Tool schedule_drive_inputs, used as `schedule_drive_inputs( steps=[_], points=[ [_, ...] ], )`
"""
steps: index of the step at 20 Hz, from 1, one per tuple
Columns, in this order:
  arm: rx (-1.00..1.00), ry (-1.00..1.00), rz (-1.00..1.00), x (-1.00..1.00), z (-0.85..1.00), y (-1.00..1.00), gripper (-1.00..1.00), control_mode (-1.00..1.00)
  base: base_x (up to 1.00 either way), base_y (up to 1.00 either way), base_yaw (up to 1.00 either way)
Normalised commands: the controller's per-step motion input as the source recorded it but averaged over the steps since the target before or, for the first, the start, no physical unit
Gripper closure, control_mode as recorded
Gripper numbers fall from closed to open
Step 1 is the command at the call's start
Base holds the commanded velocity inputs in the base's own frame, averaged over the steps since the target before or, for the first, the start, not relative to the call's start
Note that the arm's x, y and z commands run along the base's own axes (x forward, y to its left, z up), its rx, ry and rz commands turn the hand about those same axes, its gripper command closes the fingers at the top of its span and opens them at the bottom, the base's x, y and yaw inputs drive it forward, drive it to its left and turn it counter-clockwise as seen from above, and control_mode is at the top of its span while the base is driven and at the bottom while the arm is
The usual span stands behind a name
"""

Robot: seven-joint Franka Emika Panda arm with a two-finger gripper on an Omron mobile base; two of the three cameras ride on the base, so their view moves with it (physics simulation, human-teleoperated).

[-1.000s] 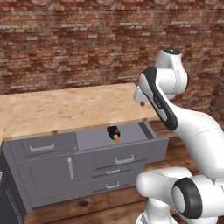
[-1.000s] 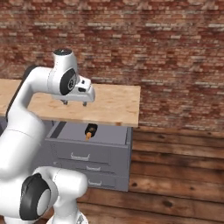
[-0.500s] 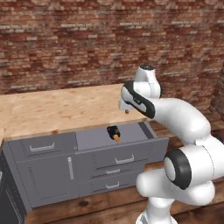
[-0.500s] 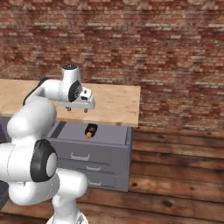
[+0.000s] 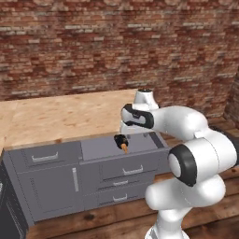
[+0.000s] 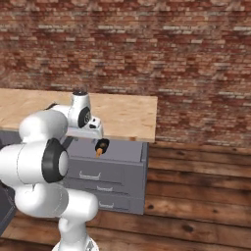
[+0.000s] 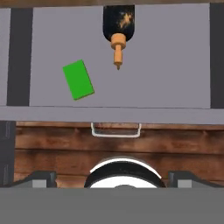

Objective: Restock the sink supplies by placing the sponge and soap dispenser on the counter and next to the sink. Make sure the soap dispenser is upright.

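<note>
The soap dispenser (image 7: 118, 30) lies on its side in the open top drawer (image 7: 175, 57), black body toward the counter and orange-brown nozzle toward the drawer front; it also shows as soap dispenser (image 5: 122, 141) and soap dispenser (image 6: 101, 145). The sponge (image 7: 78, 80), a flat green block, lies on the drawer floor to the side of the bottle. My gripper (image 7: 113, 178) hangs open above the drawer's front edge, pointing down, with nothing between its fingertips (image 7: 41, 178). The counter (image 5: 60, 116) runs behind the drawer. The sink is out of view.
The drawer's metal handle (image 7: 116, 130) juts over the wooden floor (image 6: 196, 196). Closed drawers (image 5: 123, 170) and a cabinet door (image 5: 46, 186) sit below the counter. A brick wall (image 5: 116, 46) backs the counter, whose right end (image 6: 153, 120) stops short of open floor.
The arm has folded down and forward, bringing the hand from above the counter edge to low over the open drawer. The bottle and sponge have not moved.
</note>
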Motion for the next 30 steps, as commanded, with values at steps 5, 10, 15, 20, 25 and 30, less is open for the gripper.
schedule_drive_inputs(
  steps=[5,10,15,20,25,30],
  points=[
    [0.00,0.05,0.00,0.07,-0.50,0.01,-1.00,-1.00,0.00,0.00,0.00],
    [0.00,0.02,0.00,0.42,-0.34,0.00,-1.00,-1.00,0.00,0.00,0.00],
    [0.00,0.04,0.00,0.47,-0.36,0.00,-1.00,-1.00,0.00,0.00,0.00],
    [0.00,0.07,0.00,0.34,-0.39,0.00,-1.00,-1.00,0.00,0.00,0.00],
    [0.00,0.07,0.00,0.35,-0.34,0.00,-1.00,-1.00,0.00,0.00,0.00],
    [0.00,0.12,0.00,0.38,-0.36,0.00,-1.00,-1.00,0.00,0.00,0.00]
  ],
)
